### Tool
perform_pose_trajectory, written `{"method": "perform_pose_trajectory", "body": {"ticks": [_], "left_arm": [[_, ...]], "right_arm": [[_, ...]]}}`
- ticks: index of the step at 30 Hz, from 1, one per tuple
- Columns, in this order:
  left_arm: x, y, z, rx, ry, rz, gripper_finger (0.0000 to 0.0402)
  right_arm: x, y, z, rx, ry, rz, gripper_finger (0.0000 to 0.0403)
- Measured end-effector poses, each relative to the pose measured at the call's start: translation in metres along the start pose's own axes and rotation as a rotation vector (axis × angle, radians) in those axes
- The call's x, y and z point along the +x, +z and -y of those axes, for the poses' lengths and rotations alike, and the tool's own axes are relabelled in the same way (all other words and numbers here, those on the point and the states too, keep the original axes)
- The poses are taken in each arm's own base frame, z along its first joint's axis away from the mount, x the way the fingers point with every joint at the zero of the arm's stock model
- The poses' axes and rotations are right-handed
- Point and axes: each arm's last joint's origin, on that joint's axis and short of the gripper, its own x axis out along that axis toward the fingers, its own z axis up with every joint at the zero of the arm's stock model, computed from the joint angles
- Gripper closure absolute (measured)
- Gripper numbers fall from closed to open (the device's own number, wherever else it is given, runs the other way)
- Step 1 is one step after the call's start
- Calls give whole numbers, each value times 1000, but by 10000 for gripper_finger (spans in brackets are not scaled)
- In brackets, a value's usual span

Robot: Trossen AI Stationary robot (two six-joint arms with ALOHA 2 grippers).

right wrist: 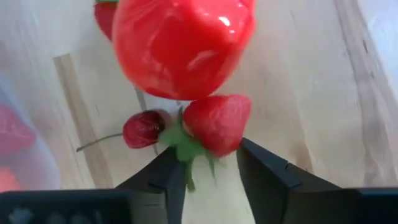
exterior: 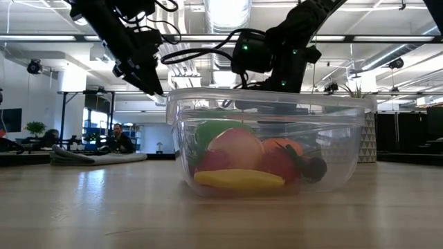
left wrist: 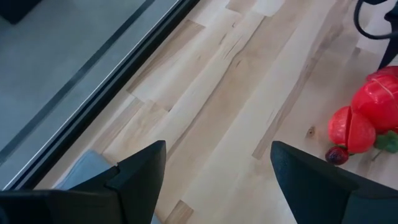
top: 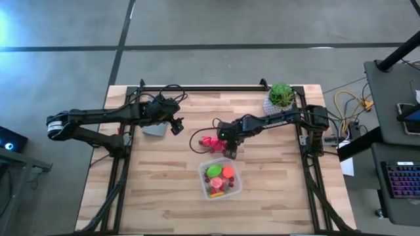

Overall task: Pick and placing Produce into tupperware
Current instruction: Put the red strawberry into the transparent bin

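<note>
The clear tupperware [top: 203,168] stands near the table's middle front and holds green, orange and red produce; the low view shows it up close [exterior: 346,149]. A pink-red heap of produce [top: 210,141] lies just beyond it. My right gripper [top: 229,151] is beside that heap, part open at a small red strawberry [right wrist: 217,124]. A big glossy red piece [right wrist: 180,43] and a dark red cherry [right wrist: 143,129] lie just past the strawberry. My left gripper [top: 177,126] is open and empty above the bare wood to the left of the heap, as the left wrist view [left wrist: 217,168] shows. My right gripper holds its two fingers apart at the strawberry's leafy end [right wrist: 208,148], not pinching it yet. The red body sticks out past the fingertips, and green leaves hang into the gap. Whether the strawberry rests on the table, I cannot tell.
A grey cloth [top: 155,128] lies under the left arm. A green plant in a white pot [top: 281,96] stands at the far right corner. A black cable [top: 197,134] loops by the heap. People sit in the room behind [exterior: 118,138].
</note>
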Motion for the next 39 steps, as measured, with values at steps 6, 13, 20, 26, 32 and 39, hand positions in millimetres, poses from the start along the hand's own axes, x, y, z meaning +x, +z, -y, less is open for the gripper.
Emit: {"method": "perform_pose_trajectory", "body": {"ticks": [6, 13, 20, 26, 32, 39], "left_arm": [[0, 0, 0, 0, 0, 0, 127], [0, 0, 0, 0, 0, 1, 127], [0, 0, 0, 0, 0, 1, 127], [0, 0, 0, 1, 0, 0, 127], [0, 0, 0, 2, 0, -1, 127], [0, 0, 0, 8, 0, 0, 127]], "right_arm": [[0, 0, 4, 58, 5, -13, 212], [-6, 8, 8, 113, -19, 28, 148], [-8, 13, 21, 151, -39, 43, 124], [2, 11, 23, 137, -20, 11, 124], [10, 14, 23, 128, -25, -5, 123], [10, 17, 25, 87, -41, 1, 146]]}}
